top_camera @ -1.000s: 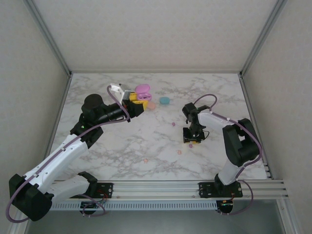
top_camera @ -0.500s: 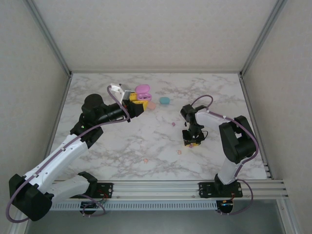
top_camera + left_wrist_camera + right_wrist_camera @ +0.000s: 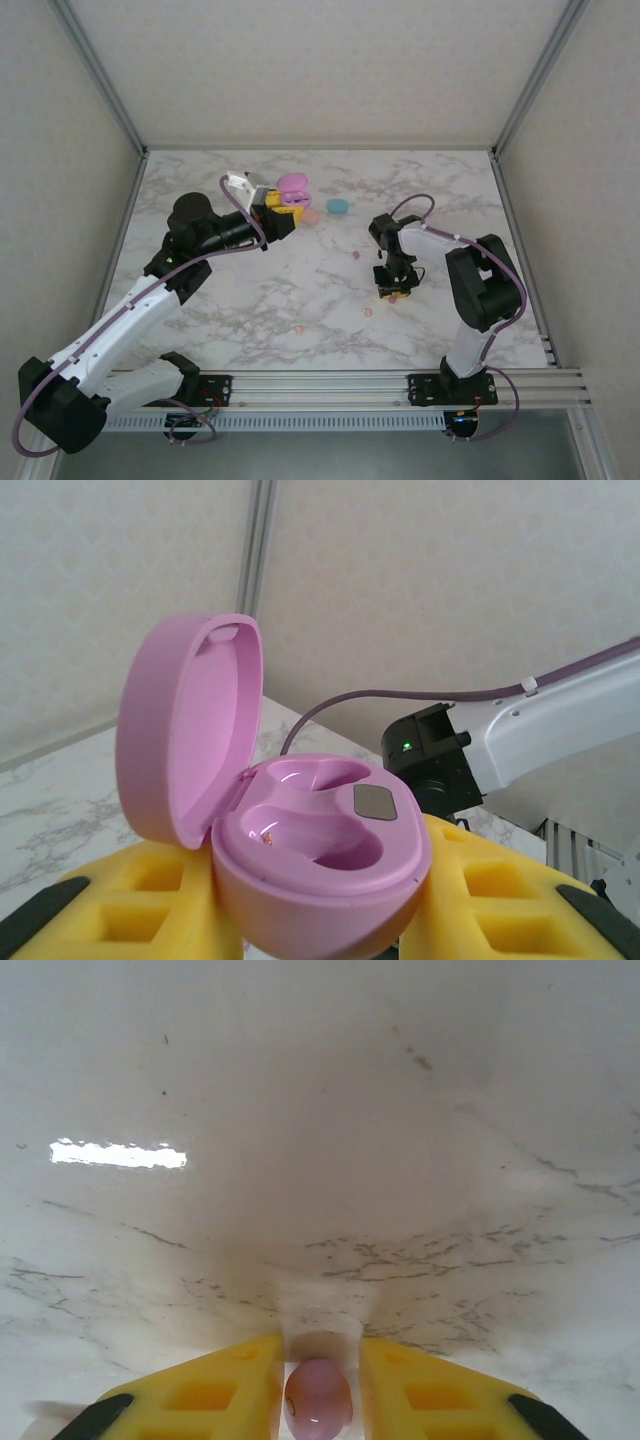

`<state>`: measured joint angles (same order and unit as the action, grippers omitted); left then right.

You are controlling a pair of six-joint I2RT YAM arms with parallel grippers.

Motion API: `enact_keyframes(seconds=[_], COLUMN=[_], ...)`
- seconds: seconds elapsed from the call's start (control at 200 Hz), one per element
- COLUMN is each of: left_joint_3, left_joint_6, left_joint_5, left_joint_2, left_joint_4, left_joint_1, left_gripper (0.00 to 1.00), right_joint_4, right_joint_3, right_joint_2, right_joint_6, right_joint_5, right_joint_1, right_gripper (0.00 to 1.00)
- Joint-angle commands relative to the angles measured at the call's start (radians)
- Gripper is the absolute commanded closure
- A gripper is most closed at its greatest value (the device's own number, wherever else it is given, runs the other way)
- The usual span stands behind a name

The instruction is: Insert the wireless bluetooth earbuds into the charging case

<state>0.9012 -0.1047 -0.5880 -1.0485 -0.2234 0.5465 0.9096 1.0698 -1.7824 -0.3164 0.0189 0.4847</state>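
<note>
Far left, the left hand grips an open purple case; the right hand pinches a purple earbud.

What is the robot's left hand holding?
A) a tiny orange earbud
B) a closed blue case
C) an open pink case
C: the left gripper has its yellow fingers on both sides of the pink case, whose lid stands open.

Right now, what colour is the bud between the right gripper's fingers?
Pinkish purple earbud; right wrist view shows it best.
</note>
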Motion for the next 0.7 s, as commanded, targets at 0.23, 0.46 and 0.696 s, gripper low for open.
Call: enact_keyframes(seconds=[0.23,0.46,0.696], left_joint_3=[0.036,0.034,0.035], left_joint_6=[0.013,0.012,0.015], left_joint_5=[0.015,0.019,0.019], left_joint_2=[0.012,0.012,0.009], left_joint_4=[0.002,0.002,0.003], left_joint_1=[0.004,0.004,0.004], left_gripper=[0.79,0.79,0.79], right_joint_4=[0.022,0.031,0.052], right_joint_3=[0.006,-0.001,0.014], right_joint_2=[-0.022,-0.020,-0.020], right_joint_6=[-0.011,-0.021,-0.028], right_joint_5=[-0.010,-0.010,-0.021], right_joint_1=[0.010,0.019,0.025], right_gripper=[0.73,0.73,0.72])
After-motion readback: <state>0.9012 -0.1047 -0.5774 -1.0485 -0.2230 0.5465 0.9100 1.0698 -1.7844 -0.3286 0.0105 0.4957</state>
